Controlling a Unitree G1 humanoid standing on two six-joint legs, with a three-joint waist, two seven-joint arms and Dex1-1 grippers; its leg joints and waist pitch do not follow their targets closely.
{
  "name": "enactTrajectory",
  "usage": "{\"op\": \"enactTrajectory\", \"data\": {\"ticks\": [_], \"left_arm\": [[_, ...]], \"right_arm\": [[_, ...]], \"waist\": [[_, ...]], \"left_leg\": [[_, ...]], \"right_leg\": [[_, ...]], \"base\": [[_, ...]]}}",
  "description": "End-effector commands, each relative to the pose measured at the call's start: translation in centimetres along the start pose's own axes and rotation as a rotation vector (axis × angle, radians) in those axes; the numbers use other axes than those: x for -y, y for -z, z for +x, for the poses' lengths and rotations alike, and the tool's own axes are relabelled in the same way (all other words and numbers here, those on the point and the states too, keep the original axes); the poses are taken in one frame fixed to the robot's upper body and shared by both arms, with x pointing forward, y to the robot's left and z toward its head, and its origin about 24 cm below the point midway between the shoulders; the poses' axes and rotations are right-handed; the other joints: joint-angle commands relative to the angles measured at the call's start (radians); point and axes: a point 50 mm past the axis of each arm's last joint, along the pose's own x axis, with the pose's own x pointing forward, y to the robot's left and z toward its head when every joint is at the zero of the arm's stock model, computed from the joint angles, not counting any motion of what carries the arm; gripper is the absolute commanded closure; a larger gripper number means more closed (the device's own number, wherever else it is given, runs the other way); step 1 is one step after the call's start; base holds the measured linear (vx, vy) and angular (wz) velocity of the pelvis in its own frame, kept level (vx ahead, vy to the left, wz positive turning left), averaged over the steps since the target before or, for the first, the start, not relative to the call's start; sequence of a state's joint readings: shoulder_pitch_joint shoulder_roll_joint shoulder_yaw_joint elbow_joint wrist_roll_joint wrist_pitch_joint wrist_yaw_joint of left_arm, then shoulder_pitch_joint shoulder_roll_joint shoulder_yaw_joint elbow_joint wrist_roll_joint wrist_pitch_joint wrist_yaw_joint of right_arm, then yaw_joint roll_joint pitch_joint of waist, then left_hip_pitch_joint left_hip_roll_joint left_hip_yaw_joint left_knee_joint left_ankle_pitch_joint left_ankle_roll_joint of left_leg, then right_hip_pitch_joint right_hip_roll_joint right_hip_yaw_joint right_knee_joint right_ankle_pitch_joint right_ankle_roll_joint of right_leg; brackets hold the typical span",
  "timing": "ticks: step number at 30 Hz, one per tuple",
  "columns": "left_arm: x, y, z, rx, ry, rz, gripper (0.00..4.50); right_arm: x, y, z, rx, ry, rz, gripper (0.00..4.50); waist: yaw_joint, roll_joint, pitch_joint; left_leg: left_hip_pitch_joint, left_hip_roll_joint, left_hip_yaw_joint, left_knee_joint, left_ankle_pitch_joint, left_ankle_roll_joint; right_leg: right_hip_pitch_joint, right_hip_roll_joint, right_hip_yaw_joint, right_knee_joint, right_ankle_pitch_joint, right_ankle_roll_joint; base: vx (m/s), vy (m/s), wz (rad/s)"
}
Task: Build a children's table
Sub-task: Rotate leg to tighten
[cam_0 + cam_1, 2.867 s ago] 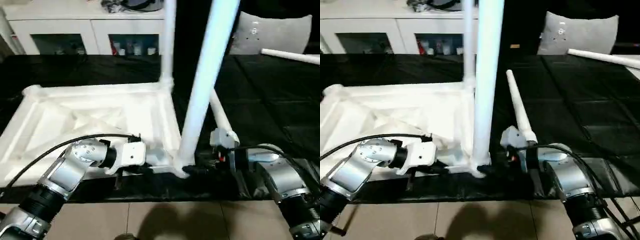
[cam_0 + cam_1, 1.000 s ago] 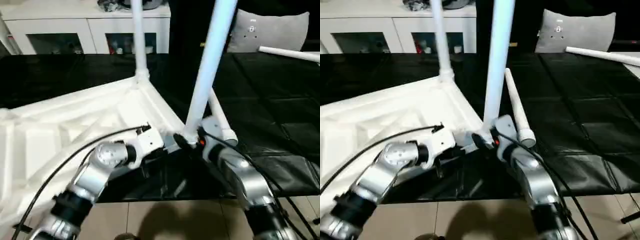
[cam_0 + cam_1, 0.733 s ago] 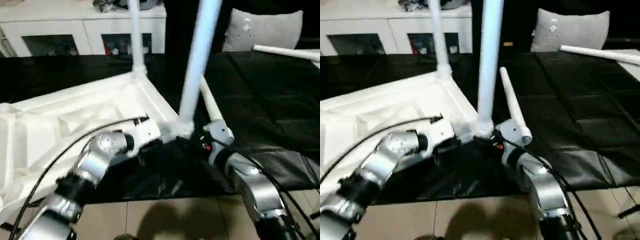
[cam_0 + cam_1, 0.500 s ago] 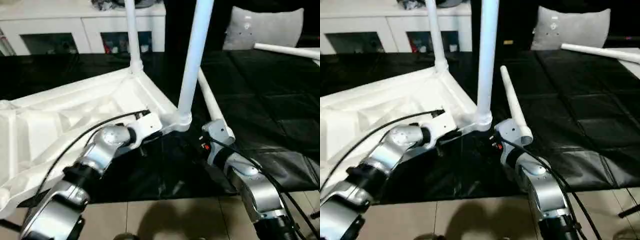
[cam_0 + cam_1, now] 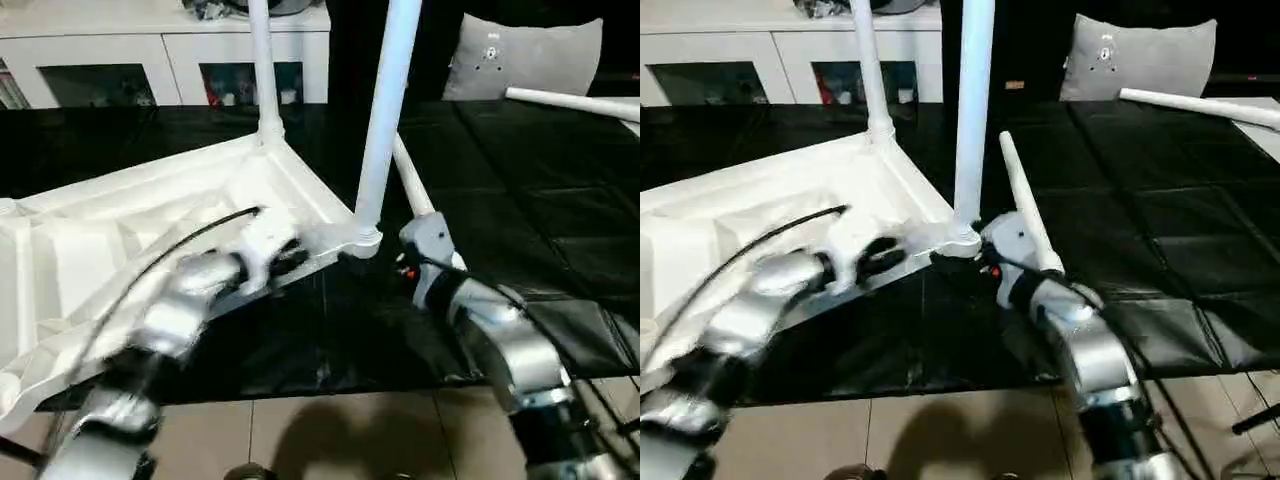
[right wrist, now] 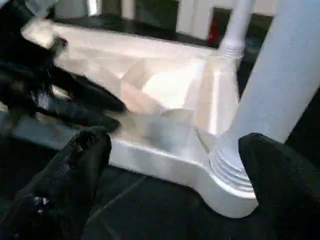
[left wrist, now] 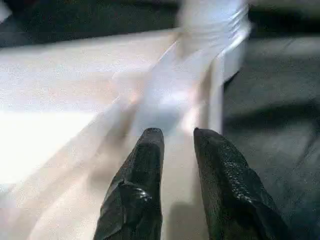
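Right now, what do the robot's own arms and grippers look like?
Both forearms are silver metal cylinders with black ribbed collars. The left arm carries a black cable looping to a white wrist block; the right arm has a grey-white wrist housing with a small red mark. Each gripper's fingers are black and textured.

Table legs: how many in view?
4. Two upright in the tabletop: far-corner leg, near-corner leg. One loose leg beside the near corner, one far right.

This looks like a room in a home. A white cabinet (image 5: 170,60) with glass doors stands at the back. A grey cushion (image 5: 520,60) sits near it.
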State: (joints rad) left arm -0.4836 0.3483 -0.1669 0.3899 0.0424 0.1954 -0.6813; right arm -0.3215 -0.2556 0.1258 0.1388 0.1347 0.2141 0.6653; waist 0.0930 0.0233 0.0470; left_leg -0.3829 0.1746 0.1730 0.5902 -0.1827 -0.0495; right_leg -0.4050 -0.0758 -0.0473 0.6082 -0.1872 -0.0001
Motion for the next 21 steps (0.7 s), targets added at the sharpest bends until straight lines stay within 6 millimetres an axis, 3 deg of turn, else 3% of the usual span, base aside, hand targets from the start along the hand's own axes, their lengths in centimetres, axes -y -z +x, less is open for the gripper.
{"op": "enactTrajectory", "data": {"ticks": [1,2,7,9,12,14,18,21], "left_arm": [[-1.0,0.0,-1.7,-0.017,-0.049,0.0,3.34],[-1.3,0.3,-3.0,-0.036,-0.064,-0.008,3.34],[-1.3,0.3,-5.4,-0.052,-0.077,-0.024,3.34],[-1.0,0.1,-6.1,-0.057,-0.08,-0.039,3.34],[-1.0,0.0,-6.4,-0.068,-0.098,-0.047,3.34],[-1.1,0.0,-6.9,-0.083,-0.121,-0.053,3.34],[-1.4,0.1,-7.5,-0.106,-0.155,-0.053,3.34],[-2.8,0.6,-8.3,-0.165,-0.266,-0.049,3.34]], "right_arm": [[0.4,-0.1,0.1,-0.008,-0.084,-0.023,0.0],[1.1,-0.1,0.1,-0.025,-0.141,-0.04,0.0],[3.1,-0.6,0.9,-0.047,-0.227,-0.066,0.0],[4.3,-1.2,1.8,-0.044,-0.223,-0.067,0.0],[5.6,-1.8,2.7,-0.046,-0.147,-0.082,0.0],[6.8,-2.5,3.4,-0.028,-0.02,-0.095,0.0],[7.7,-3.0,3.9,-0.001,0.109,-0.101,0.0],[6.0,-2.8,5.1,0.079,0.062,-0.056,0.0]], "waist": [[0.005,-0.009,-0.06],[0.006,-0.01,-0.06],[0.007,-0.006,-0.059],[0.01,-0.003,-0.059],[0.017,-0.005,-0.06],[0.019,-0.002,-0.058],[0.028,0.0,-0.061],[0.027,-0.001,-0.063]], "left_leg": [[0.016,0.054,-0.016,-0.075,-0.213,0.028],[0.015,0.056,-0.019,-0.075,-0.211,0.031],[0.016,0.052,-0.016,-0.07,-0.203,0.042],[0.016,0.052,-0.016,-0.068,-0.202,0.039],[0.017,0.049,-0.014,-0.064,-0.184,0.048],[0.017,0.048,-0.014,-0.066,-0.192,0.035],[0.021,0.047,-0.013,-0.065,-0.2,0.02],[0.017,0.047,-0.013,-0.064,-0.198,0.026]], "right_leg": [[0.047,-0.069,0.04,-0.066,-0.178,-0.207],[0.048,-0.072,0.038,-0.061,-0.166,-0.22],[0.045,-0.069,0.038,-0.058,-0.144,-0.252],[0.045,-0.069,0.036,-0.056,-0.131,-0.282],[0.045,-0.066,0.036,-0.052,-0.11,-0.285],[0.042,-0.066,0.035,-0.053,-0.127,-0.293],[0.042,-0.062,0.035,-0.05,-0.122,-0.274],[0.044,-0.062,0.036,-0.047,-0.096,-0.269]], "base": [[0.0,0.0,0.0],[0.0,0.0,0.0],[0.0,0.0,0.0],[0.0,0.0,0.0],[0.0,0.0,0.0],[0.0,0.0,0.0],[0.0,0.0,0.0],[0.0,0.0,0.0]]}}
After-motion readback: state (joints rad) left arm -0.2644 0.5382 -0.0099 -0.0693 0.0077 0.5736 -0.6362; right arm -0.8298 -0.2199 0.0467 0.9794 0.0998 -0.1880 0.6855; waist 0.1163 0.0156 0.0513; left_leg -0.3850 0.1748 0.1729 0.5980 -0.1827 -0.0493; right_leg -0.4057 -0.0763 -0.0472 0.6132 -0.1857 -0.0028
